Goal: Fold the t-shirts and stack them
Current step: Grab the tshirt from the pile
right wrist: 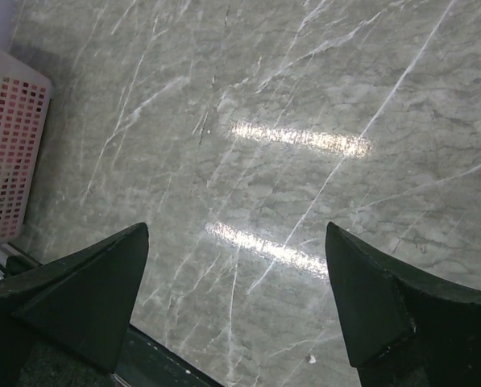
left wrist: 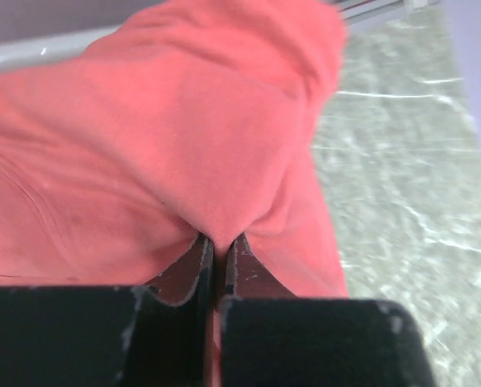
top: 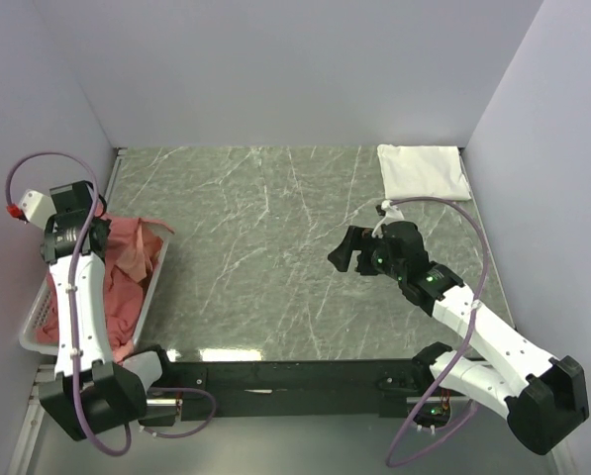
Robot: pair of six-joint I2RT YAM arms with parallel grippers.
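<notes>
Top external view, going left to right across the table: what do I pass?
White mesh basket holding salmon t-shirts → bare marble table → open right gripper → folded white t-shirt, far right corner.

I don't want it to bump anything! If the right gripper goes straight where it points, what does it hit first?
Probably the table, since the right gripper tilts down at it. The basket sits off to its side, out of line.
</notes>
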